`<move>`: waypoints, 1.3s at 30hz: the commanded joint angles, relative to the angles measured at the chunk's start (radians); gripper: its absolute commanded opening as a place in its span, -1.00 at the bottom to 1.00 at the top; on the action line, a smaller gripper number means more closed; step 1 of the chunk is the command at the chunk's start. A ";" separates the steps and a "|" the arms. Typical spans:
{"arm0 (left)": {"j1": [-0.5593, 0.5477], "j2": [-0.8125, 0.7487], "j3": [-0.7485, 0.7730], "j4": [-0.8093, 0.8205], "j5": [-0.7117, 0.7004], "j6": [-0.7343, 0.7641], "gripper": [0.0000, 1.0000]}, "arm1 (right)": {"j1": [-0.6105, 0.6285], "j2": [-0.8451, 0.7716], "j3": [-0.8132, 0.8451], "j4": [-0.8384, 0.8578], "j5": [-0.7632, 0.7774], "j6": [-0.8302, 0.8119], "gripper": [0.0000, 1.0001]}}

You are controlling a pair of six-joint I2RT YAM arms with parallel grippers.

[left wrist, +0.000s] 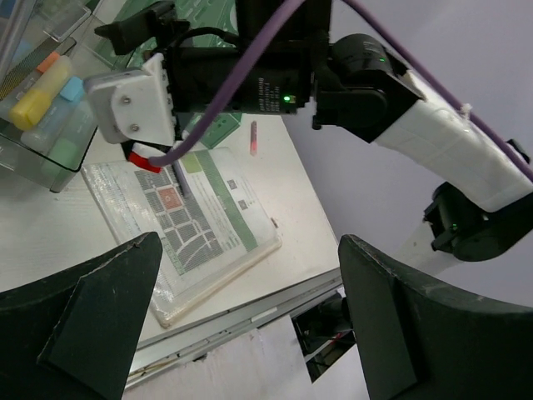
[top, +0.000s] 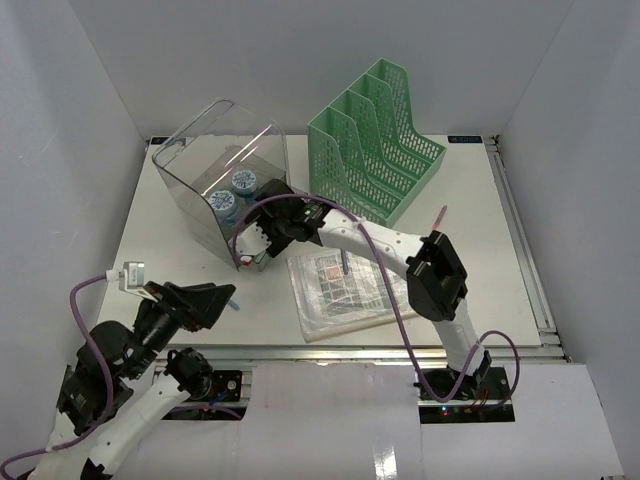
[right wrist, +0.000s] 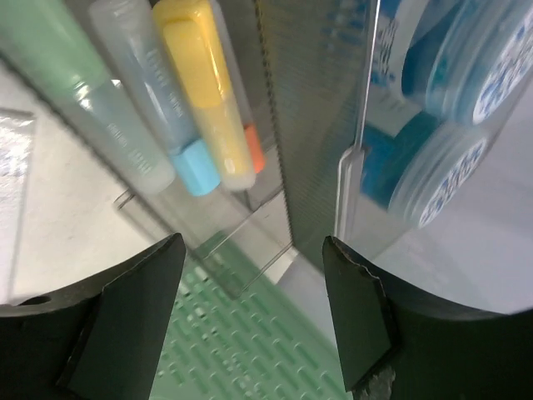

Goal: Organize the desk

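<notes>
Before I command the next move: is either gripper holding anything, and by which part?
Nothing is held. The left gripper and the right gripper both stand open, with nothing between their fingers.

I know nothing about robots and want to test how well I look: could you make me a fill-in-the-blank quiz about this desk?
1. The mesh file holder at the back of the desk is ___.
2. The loose pen lying right of the booklet is ___.
3. The round tubs inside the clear box have ___ lids.
Missing words: green; pink; blue.
</notes>
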 commanded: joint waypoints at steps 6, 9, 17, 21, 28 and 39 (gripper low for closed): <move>0.002 0.406 0.007 0.153 0.148 0.171 0.77 | -0.294 -0.423 -0.205 -0.237 -0.681 0.379 0.12; 0.001 0.617 0.046 0.194 0.209 0.253 0.42 | -0.393 -0.592 -0.449 -0.229 -0.891 0.405 -0.20; -0.015 1.228 0.330 0.219 0.071 0.512 -0.37 | -0.670 -0.954 -0.926 0.083 -1.155 0.647 -0.62; -0.031 1.427 0.427 0.219 -0.036 0.640 -0.54 | -0.823 -0.996 -1.031 0.187 -1.248 0.712 -0.61; -0.032 1.712 0.556 0.215 -0.260 0.808 -0.71 | -0.855 -1.009 -1.079 0.183 -1.257 0.678 -0.60; 0.031 1.842 0.643 0.215 -0.507 0.866 0.41 | -0.858 -1.039 -1.088 0.184 -1.269 0.676 -0.60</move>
